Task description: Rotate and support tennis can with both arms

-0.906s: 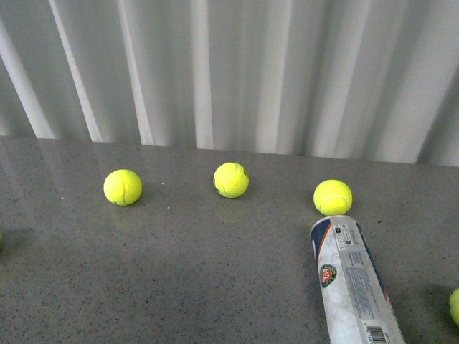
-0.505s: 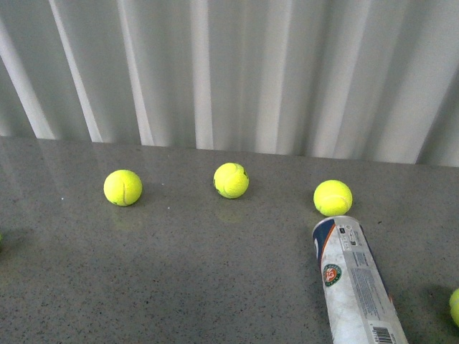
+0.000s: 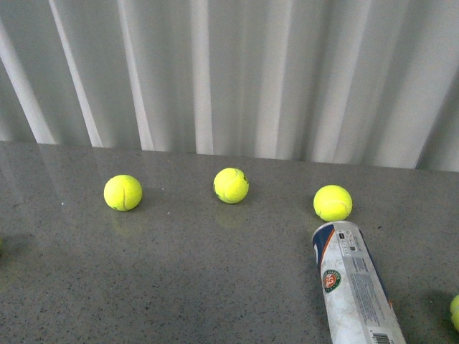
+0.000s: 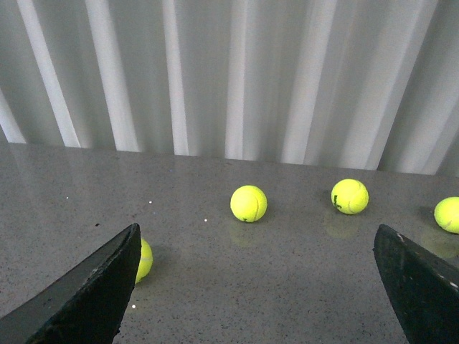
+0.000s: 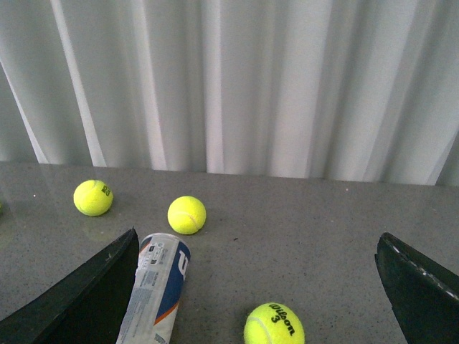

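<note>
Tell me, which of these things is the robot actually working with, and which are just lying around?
In the job:
tennis can, lying on its side
left gripper and right gripper, both open and empty

Just lying about:
a row of tennis balls: left ball, middle ball, right ball
Wilson ball near the can

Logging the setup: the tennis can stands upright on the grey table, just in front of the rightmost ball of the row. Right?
No. The front view shows the tennis can lying on its side, not upright; it is on the grey table, just in front of the rightmost ball of the row.
</note>
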### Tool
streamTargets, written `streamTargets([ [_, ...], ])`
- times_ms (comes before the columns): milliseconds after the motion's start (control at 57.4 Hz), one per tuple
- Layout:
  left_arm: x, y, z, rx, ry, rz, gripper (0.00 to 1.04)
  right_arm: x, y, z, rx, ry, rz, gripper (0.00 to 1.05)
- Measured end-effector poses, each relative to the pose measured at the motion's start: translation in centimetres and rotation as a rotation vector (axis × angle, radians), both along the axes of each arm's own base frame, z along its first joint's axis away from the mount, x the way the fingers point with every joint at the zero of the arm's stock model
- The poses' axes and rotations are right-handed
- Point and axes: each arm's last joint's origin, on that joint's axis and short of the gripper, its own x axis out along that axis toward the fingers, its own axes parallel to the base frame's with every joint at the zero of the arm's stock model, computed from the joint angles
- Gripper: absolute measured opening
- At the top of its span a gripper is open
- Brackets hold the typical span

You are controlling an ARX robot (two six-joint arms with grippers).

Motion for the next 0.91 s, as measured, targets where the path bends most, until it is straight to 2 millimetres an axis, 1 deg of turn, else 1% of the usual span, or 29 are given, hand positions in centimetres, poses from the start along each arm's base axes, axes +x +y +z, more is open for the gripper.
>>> streamTargets([
  [348, 0.0, 0.0, 0.0, 0.000, 0.000, 0.000, 0.98, 0.0, 0.0, 0.0, 0.000, 0.000, 0.000, 0.97],
  [383, 0.0, 0.0, 0.0, 0.000, 0.000, 0.000, 0.98, 0.1, -0.1, -0.1, -0.019, 0.025, -0.022, 0.97],
  [436, 0.0, 0.0, 0.0, 0.000, 0.000, 0.000, 0.98, 0.5, -0.3, 0.4, -0.081, 0.060, -0.077, 0.97],
  [488, 0.0, 0.0, 0.0, 0.000, 0.000, 0.000, 0.98, 1.4, -0.5, 1.5, -0.128, 0.065, -0.117, 0.97],
  [575, 0.0, 0.0, 0.0, 0.000, 0.000, 0.000, 0.98, 4.4, -1.4, 5.0, -0.111, 0.042, -0.154, 0.97],
  [592, 0.0, 0.0, 0.0, 0.000, 0.000, 0.000, 0.98, 4.7, -1.4, 5.4, -0.101, 0.046, -0.153, 0.97],
  [645, 0.0, 0.0, 0.0, 0.000, 0.000, 0.000, 0.98, 7.2, -2.0, 7.1, -0.043, 0.100, -0.166, 0.97],
  [662, 0.0, 0.0, 0.0, 0.000, 0.000, 0.000, 0.98, 7.6, -2.1, 7.3, -0.037, 0.113, -0.166, 0.97],
  [697, 0.0, 0.0, 0.0, 0.000, 0.000, 0.000, 0.98, 9.4, -2.2, 8.1, 0.017, 0.167, -0.155, 0.97],
  [714, 0.0, 0.0, 0.0, 0.000, 0.000, 0.000, 0.98, 10.4, -2.3, 8.3, 0.043, 0.197, -0.146, 0.97],
  [732, 0.0, 0.0, 0.0, 0.000, 0.000, 0.000, 0.98, 10.9, -2.3, 8.5, 0.056, 0.213, -0.145, 0.97],
  [767, 0.0, 0.0, 0.0, 0.000, -0.001, 0.000, 0.98, 12.8, -2.3, 8.7, 0.103, 0.285, -0.148, 0.97],
  [784, 0.0, 0.0, 0.0, 0.000, 0.000, 0.000, 0.98, 14.3, -2.2, 8.7, 0.129, 0.337, -0.145, 0.97],
  [819, 0.0, 0.0, 0.0, 0.000, 0.000, 0.000, 0.98, 16.1, -1.9, 8.7, 0.179, 0.409, -0.134, 0.97],
  [906, 0.0, 0.0, 0.0, 0.000, -0.001, 0.000, 0.98, 19.1, -0.7, 8.3, 0.242, 0.545, -0.117, 0.97],
])
